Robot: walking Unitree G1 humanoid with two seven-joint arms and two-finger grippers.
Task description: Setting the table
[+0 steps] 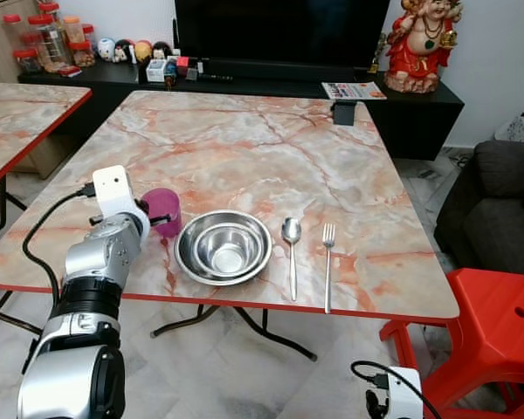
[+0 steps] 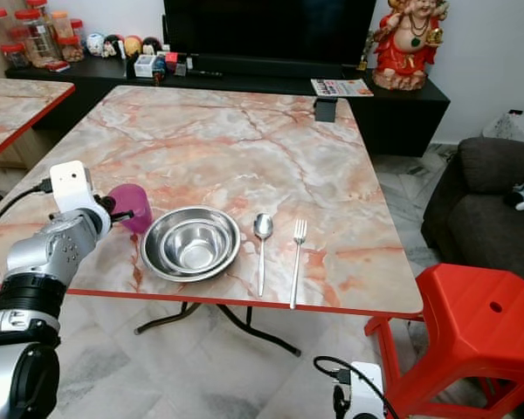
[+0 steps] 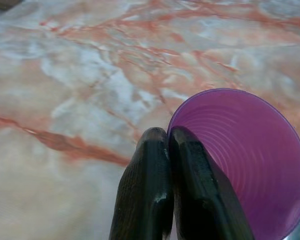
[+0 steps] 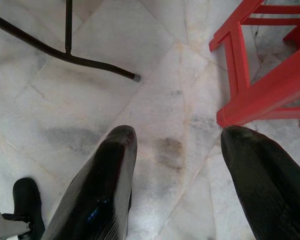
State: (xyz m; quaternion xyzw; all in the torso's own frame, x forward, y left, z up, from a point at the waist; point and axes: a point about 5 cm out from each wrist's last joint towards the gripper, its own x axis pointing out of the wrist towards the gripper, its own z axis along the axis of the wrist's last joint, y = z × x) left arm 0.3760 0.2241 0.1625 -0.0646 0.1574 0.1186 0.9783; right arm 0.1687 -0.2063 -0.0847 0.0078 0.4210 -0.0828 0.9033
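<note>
1. Your left gripper [image 3: 167, 150] pinches the rim of the purple cup [image 3: 245, 160], fingers pressed together, on the marble table [image 1: 244, 140] just left of the steel bowl [image 1: 224, 247].
2. Spoon [image 1: 292, 253] and fork [image 1: 328, 262] lie right of the bowl.
3. Your right gripper [image 4: 177, 165] hangs over the floor, fingers wide apart.

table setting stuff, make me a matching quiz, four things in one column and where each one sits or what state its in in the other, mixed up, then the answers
Things
1. purple cup
2. steel bowls
3. spoon
4. fork

Places or states
A. nearest the red stool, rightmost of the setting
B. nested one inside the other, near the table front edge
C. rim pinched by the left end effector
D. lying between the bowls and the fork

Pairs: 1-C, 2-B, 3-D, 4-A
</note>
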